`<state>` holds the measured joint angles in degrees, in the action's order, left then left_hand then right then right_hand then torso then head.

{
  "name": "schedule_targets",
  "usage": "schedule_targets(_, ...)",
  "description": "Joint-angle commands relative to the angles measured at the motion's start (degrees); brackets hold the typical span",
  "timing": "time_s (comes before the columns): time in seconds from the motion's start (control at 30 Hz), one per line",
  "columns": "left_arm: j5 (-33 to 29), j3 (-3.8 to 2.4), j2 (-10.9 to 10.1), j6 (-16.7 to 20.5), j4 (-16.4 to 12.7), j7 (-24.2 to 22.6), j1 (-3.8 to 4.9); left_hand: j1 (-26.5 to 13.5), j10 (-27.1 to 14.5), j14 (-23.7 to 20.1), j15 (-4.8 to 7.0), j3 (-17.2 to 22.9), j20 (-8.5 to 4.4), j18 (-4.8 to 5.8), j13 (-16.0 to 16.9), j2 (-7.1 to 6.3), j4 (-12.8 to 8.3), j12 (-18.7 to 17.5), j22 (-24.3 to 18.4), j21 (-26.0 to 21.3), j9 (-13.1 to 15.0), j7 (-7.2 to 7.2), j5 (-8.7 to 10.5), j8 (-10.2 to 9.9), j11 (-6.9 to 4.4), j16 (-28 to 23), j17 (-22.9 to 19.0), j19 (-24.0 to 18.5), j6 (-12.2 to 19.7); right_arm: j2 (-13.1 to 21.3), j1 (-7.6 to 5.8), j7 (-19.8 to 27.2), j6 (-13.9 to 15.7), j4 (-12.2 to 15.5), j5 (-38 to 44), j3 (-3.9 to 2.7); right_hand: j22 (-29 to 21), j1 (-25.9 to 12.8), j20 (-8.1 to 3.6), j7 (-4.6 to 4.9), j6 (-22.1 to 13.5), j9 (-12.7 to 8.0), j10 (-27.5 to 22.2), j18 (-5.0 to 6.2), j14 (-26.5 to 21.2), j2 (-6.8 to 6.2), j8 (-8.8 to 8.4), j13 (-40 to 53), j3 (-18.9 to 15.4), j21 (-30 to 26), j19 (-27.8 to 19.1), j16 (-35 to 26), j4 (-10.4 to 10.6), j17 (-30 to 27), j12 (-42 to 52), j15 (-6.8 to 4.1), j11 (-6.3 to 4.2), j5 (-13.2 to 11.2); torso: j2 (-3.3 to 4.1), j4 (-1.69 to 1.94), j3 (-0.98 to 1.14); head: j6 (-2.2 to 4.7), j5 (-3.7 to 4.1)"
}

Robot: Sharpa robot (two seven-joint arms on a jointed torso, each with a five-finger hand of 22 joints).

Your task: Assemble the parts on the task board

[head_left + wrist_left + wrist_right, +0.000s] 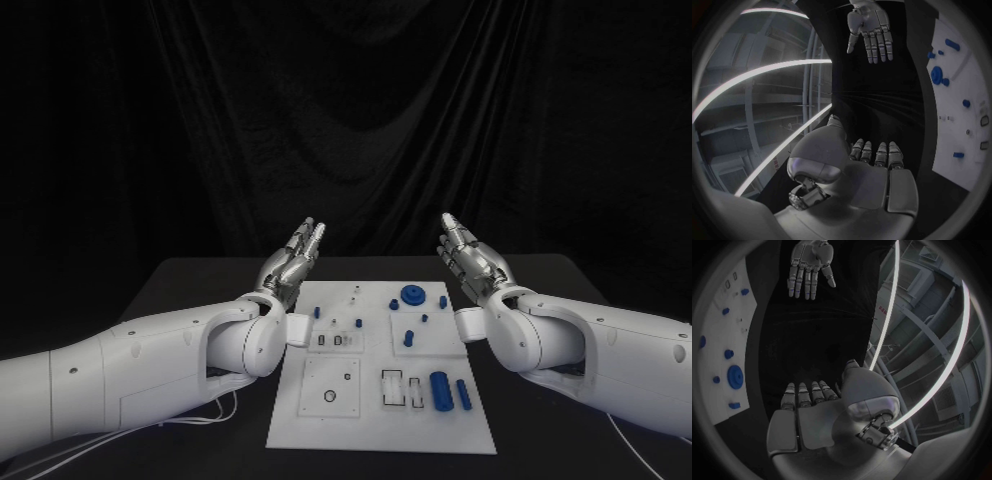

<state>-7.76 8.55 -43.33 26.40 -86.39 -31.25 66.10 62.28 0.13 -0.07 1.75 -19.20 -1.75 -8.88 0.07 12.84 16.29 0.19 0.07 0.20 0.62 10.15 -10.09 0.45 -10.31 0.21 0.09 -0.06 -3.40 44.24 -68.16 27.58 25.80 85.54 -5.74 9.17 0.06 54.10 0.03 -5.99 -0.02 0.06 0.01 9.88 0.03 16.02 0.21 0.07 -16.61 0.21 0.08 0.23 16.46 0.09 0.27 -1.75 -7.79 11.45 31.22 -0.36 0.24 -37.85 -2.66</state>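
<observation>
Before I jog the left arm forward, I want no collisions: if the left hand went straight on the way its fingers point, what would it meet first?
The dark table top, as far as the pictures show. The left hand points down and away, toward the table just past the task board, not over it. Depth is unclear.

No writing, label, brand, number or sign can be read anywhere here. The flat white rectangular task board carries only black outlines, rectangles and a small oval, which are shapes and not letters. In the right wrist view there is a tiny reddish mark on a pale upright strip in the room behind, but it is too small to make out as words.
</observation>
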Motion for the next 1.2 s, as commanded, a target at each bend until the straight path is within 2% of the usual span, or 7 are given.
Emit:
schedule_targets(0.03,-6.1,1.07,0.4,-13.9,0.7,-4.2,1.27,3.0,-0.1,0.1,4.96,-0.7,0.72,-0.93,-0.1,-0.95,0.4,-0.2,-0.1,-0.2,0.1,0.36,-0.03,0.3,0.54,-0.2,-0.1,0.1,-0.6,-0.1,-1.69,-3.1,-14.4,-1.0,-4.7,1.35,-0.1,1.1,0.71,0.03,0.0,-0.1,0.0,0.47,0.0,-0.05,-0.21,-0.1,-0.3,-0.2,-0.1,-0.2,0.0,-0.1,-0.3,-5.41,-0.04,0.2,0.00,-0.01,0.01,0.00,0.00)
schedule_targets(0.27,-9.1,3.19,0.8,-20.9,1.6,-5.7,2.85,3.0,-0.1,0.1,1.73,-0.1,3.21,-0.06,-0.1,-1.02,0.4,-0.2,-0.1,-0.2,0.1,0.90,0.22,0.3,4.15,-0.2,-0.1,0.1,-0.7,-0.2,-4.27,-4.5,-23.1,-2.4,-7.4,4.17,-0.1,1.7,1.54,0.80,0.0,-0.1,0.0,0.48,0.0,-0.15,-0.21,-0.1,-0.5,-0.2,-0.1,-0.2,0.1,-0.1,-0.3,-4.41,0.83,0.1,0.00,-0.01,0.01,0.00,0.00)
schedule_targets(0.63,4.5,3.57,-1.6,-24.2,5.5,-10.4,3.11,3.1,0.2,0.1,-1.27,0.6,6.17,-0.10,0.1,-0.82,0.4,0.0,-0.1,-0.2,0.2,-0.70,-0.03,0.4,8.61,-0.2,-0.1,0.1,-1.2,1.6,-5.51,-4.2,-33.0,-4.7,-8.2,5.00,-0.1,3.0,3.29,2.44,0.4,0.1,0.0,0.52,0.0,-0.36,-0.08,-0.1,-0.7,-0.2,-0.1,-0.2,0.1,-0.1,-0.3,-2.33,2.82,0.2,1.18,-0.01,0.13,-1.20,1.17)
schedule_targets(0.8,5.4,3.57,-1.7,-23.2,5.2,-11.1,3.11,3.7,2.7,0.1,-2.49,0.3,7.01,0.29,1.2,-0.74,0.4,2.6,-0.1,-0.2,0.4,-1.79,-0.26,0.5,11.20,-0.2,-0.1,0.1,-2.0,1.7,-5.61,-4.5,-33.8,-5.1,-8.2,5.00,-0.1,3.8,5.69,3.12,0.7,0.1,0.0,-0.53,0.0,-0.47,0.00,-0.1,-0.9,-0.2,-0.1,-0.2,0.0,-0.1,-0.3,2.32,4.36,0.3,1.25,-0.07,0.12,-1.78,0.70)
schedule_targets(0.87,6.1,3.57,-2.0,-23.0,5.1,-11.4,3.11,3.9,2.7,0.1,-2.62,0.3,7.10,0.33,1.2,-0.77,0.3,2.9,-0.1,-0.2,0.4,-1.88,-0.35,0.6,11.25,-0.2,-0.1,0.1,-2.2,1.8,-5.71,-4.7,-34.1,-5.2,-8.1,5.00,-0.1,5.3,8.67,2.32,0.8,0.2,0.0,-3.04,0.0,-0.68,0.02,0.0,-0.7,-0.2,-0.1,-0.2,-0.1,-0.1,-0.2,7.71,8.10,0.8,1.33,-0.17,0.15,-1.89,0.63)
schedule_targets(1.0,8.9,3.57,-3.0,-21.9,4.8,-11.8,3.11,4.3,2.5,0.1,-3.28,0.2,7.81,0.35,1.2,-0.78,0.4,3.4,-0.1,-0.2,0.4,-2.15,-0.44,0.6,11.41,-0.2,-0.1,0.1,-2.5,2.1,-6.05,-5.0,-34.2,-5.4,-5.5,5.00,-0.1,6.6,9.92,2.94,1.1,0.3,0.1,-3.71,0.0,-0.99,0.12,0.2,-0.5,-0.2,-0.1,-0.2,-0.3,-0.1,0.4,9.60,9.37,1.3,1.64,0.08,0.17,-2.31,0.55)
schedule_targets(1.2,12.3,3.57,-6.7,-17.3,2.4,-12.4,3.12,4.3,4.0,3.1,-9.10,0.0,17.13,-1.55,1.6,-2.38,0.4,7.5,1.2,1.8,0.8,-4.23,-2.33,1.0,13.34,2.2,1.0,2.9,-5.5,2.9,-7.33,-6.0,-33.2,-5.3,1.5,5.00,2.3,13.2,13.62,5.69,3.2,0.7,0.9,-2.85,2.3,-1.78,0.62,0.8,0.8,3.7,5.4,2.0,-2.8,1.1,3.1,12.41,13.64,5.5,2.47,0.15,0.15,-4.29,1.18)
